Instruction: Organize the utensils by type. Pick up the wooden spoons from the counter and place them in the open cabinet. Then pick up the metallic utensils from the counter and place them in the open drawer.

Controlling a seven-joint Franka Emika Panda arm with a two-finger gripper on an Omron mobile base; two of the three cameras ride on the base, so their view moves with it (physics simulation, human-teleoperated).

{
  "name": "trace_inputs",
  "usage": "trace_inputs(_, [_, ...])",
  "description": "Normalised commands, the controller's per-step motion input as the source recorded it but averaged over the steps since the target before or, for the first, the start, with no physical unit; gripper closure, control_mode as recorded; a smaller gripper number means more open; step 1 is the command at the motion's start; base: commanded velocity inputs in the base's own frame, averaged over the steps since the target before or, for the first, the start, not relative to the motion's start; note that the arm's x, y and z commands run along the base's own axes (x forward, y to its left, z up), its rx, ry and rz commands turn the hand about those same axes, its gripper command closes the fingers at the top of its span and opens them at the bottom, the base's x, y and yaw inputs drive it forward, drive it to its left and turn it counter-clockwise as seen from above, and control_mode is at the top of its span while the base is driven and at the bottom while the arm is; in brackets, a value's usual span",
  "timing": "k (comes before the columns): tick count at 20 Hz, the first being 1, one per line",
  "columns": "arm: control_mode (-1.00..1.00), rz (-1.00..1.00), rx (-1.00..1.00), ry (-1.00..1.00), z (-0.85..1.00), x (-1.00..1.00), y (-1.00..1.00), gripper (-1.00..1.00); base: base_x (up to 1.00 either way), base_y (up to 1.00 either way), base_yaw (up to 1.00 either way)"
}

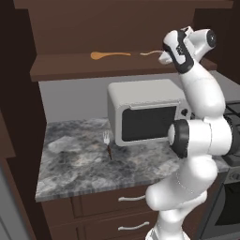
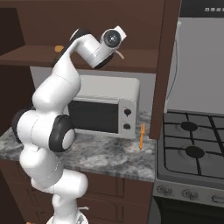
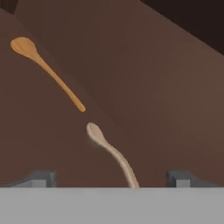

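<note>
Two slim wooden spoons, orange-tan (image 3: 46,71) and pale beige (image 3: 111,154), lie on the dark brown cabinet shelf (image 1: 70,65). White arm reaches up, its gripper (image 3: 112,178) spread wide and empty over the beige spoon's handle.

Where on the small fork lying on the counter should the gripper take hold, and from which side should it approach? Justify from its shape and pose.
Grip the fork across its dark reddish-brown handle, coming straight down from above. It lies flat on the counter by the microwave's front left corner, tines toward the wall, so probably only the handle's narrow sides offer the open gripper opposing faces.
</note>
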Motion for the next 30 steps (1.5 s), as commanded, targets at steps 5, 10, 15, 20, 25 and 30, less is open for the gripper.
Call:
trace_inputs(5, [-1.0, -0.17, 0.09, 0.0, -0.01, -0.94, 0.0, -1.0, 0.0, 0.0, 0.0])
trace_inputs(10, [-1.0, -0.21, 0.1, 0.29, 0.0, -0.83, -0.02, -1.0, 0.0, 0.0, 0.0])
trace_inputs(15, [-1.0, -0.22, 0.17, 0.4, 0.0, -0.88, -0.08, -1.0, 0.0, 0.0, 0.0])
trace_inputs(20, [-1.0, -0.15, 0.13, 0.33, -0.06, -0.95, -0.17, -1.0, 0.0, 0.0, 0.0])
trace_inputs(25, [-1.0, -0.15, 0.07, 0.13, -0.33, -0.94, -0.23, -1.0, 0.0, 0.0, 0.0])
trace_inputs(30, [-1.0, -0.1, 0.0, 0.11, -0.76, -0.61, -0.24, -1.0, 0.0, 0.0, 0.0])
